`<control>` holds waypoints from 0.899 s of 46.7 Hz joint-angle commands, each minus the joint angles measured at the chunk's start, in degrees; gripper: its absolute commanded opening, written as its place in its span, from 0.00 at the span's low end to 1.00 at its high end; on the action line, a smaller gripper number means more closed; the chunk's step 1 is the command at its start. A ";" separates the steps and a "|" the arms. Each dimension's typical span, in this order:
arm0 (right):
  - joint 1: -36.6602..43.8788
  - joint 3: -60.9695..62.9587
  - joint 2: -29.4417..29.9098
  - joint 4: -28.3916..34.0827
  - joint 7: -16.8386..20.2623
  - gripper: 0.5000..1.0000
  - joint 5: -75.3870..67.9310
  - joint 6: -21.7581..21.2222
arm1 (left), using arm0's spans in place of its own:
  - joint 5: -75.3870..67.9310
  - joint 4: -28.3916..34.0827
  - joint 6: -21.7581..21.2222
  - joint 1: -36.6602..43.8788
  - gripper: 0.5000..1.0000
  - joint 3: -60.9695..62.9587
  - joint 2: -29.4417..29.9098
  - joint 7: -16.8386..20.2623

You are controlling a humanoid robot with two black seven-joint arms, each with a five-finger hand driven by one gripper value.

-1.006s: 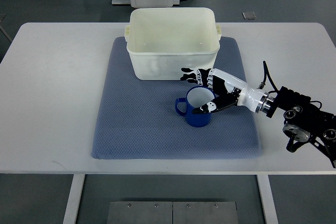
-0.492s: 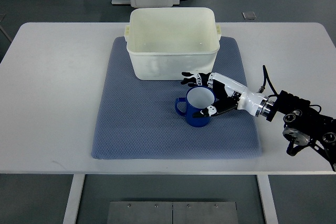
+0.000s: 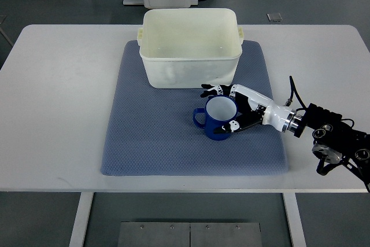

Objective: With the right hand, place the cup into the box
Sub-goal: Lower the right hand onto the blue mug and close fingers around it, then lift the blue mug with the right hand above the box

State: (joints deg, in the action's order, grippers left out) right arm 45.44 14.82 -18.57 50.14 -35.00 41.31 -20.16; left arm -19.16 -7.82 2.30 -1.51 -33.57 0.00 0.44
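Top view shows the white bench carrying a blue-grey mat. On the mat's near right part stands the blue cup, upright, handle pointing left. From the right, the right robot hand wraps its fingers around the cup's right side. Farther back sits the cream box, apart from the cup.
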 commanded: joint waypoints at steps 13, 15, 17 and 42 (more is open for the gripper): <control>-0.61 -0.23 1.17 -3.21 0.00 0.99 0.00 0.21 | 0.00 0.00 -0.01 -0.07 1.00 0.00 0.00 0.00; -0.61 -0.23 1.17 -3.21 0.00 0.97 0.00 0.21 | 0.00 0.00 -0.01 0.02 1.00 0.00 0.00 0.00; -0.70 -0.23 1.17 -3.21 0.00 0.91 0.00 0.21 | 0.00 0.00 -0.01 -0.07 1.00 0.00 0.00 0.00; -0.61 0.30 1.79 -3.03 0.00 0.00 -0.88 -0.14 | 0.00 0.00 -0.01 0.01 1.00 0.00 0.00 0.00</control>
State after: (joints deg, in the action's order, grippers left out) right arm 44.68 15.02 -16.73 46.91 -35.00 40.55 -20.21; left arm -19.15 -7.82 2.27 -1.54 -33.57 0.00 0.44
